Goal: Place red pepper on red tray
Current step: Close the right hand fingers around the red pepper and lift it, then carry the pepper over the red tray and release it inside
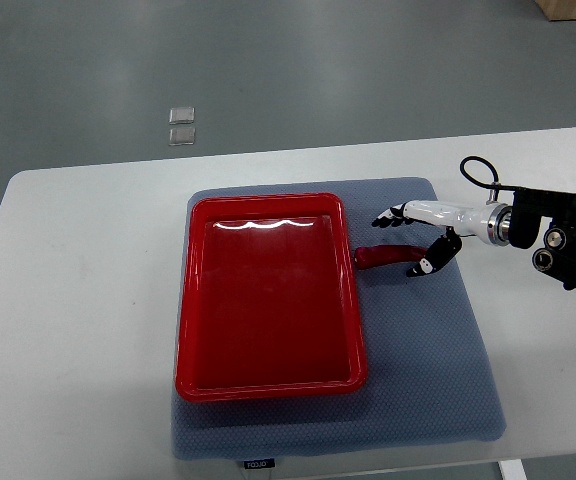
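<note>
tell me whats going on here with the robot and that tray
The robot's right hand reaches in from the right over a red pepper lying on the grey mat, just beside the red tray. Its fingers are spread around the pepper's right end, but whether they grip it is unclear. The tray holds nothing yet. The left arm is out of view.

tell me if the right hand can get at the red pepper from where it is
Probably yes: the right hand hangs right at the red pepper, which lies on the grey mat beside the red tray, with nothing between them.
</note>
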Tool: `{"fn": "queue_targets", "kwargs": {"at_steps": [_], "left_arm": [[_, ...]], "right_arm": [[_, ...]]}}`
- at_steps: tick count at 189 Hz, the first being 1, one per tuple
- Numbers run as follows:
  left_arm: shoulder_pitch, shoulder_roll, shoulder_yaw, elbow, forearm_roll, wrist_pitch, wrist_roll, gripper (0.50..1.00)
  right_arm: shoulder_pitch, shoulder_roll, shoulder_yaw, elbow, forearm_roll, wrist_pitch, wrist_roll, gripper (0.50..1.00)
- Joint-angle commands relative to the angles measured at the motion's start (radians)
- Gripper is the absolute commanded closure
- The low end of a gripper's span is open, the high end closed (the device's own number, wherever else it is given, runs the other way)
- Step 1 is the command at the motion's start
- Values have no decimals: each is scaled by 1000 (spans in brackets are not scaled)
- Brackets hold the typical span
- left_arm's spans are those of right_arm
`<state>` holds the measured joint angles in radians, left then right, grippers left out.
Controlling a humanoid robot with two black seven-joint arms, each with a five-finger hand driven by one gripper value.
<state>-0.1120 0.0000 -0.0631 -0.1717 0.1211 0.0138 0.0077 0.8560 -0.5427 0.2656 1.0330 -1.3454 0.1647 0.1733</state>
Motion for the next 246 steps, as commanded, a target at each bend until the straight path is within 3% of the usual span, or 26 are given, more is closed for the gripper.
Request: {"fn": "queue_targets", "kwargs": {"at_steps": [1, 32, 54, 67, 80, 135, 204, 246], "left_arm": [[0, 0, 0, 0, 0, 0, 0, 500], [0, 0, 0, 0, 0, 0, 0, 500], [0, 0, 0, 0, 0, -2, 0, 500], [0, 0, 2, 0, 0, 0, 0, 500], [0, 0, 2, 0, 0, 0, 0, 500], [0, 0, 2, 0, 0, 0, -2, 500], [0, 0, 2, 0, 0, 0, -2, 500], [0, 0, 2, 0, 0, 0, -2, 500]], "right_arm": [[-8, 1, 0, -5, -8, -4, 8, 713], [-11, 17, -12, -14, -9, -10, 17, 803], [-11, 29, -26, -24, -9, -11, 29, 832], [-11, 29, -28, -25, -11, -11, 34, 897], [-9, 29, -28, -25, -20, -10, 41, 1000], [12, 6, -22, -22, -20, 1, 61, 1000], [189, -198, -8, 133, 15, 107, 64, 1000], [224, -194, -8, 160, 43, 121, 55, 1000]]}}
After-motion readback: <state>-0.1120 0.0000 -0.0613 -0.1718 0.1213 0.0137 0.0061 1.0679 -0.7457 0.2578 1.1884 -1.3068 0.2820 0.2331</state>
